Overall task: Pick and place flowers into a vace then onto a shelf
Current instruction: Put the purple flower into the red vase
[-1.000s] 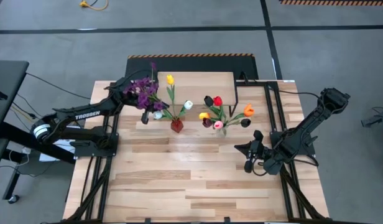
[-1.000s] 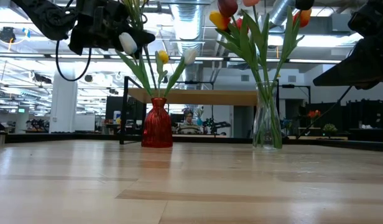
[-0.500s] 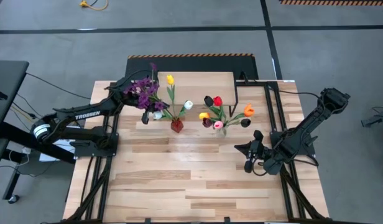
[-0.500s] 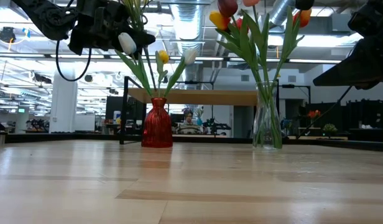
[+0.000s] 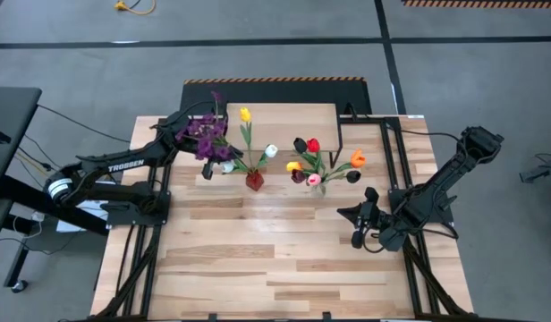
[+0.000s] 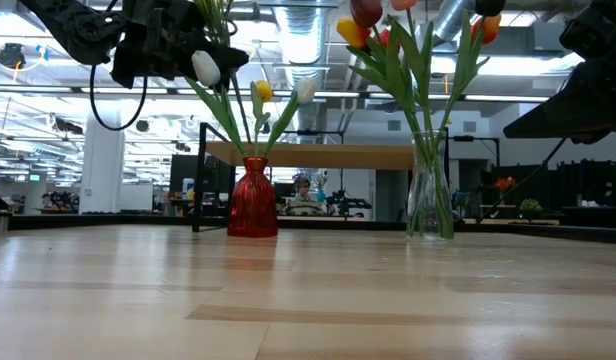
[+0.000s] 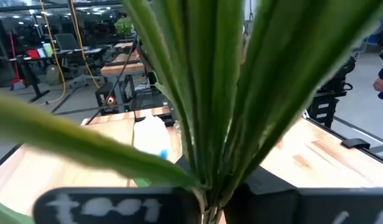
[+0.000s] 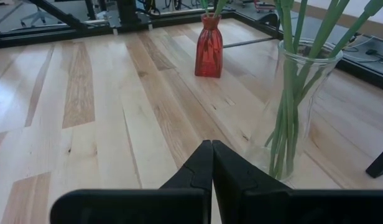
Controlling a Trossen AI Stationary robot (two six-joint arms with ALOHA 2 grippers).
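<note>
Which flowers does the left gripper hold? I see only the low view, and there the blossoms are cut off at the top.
Observer: The purple bunch. In the left wrist view, the left gripper pinches its green stems.
Operator: Is the right gripper free?
Observer: Yes. The right wrist view shows the right gripper shut on nothing, facing the clear vase.
Operator: Is any vase on the shelf?
Observer: No. From above, the red vase and the clear vase stand on the table, in front of the shelf.

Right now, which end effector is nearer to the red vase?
Left. The left end effector is beside the red vase, up among its stems. The right end effector, shut, waits farther off, past the glass vase.
</note>
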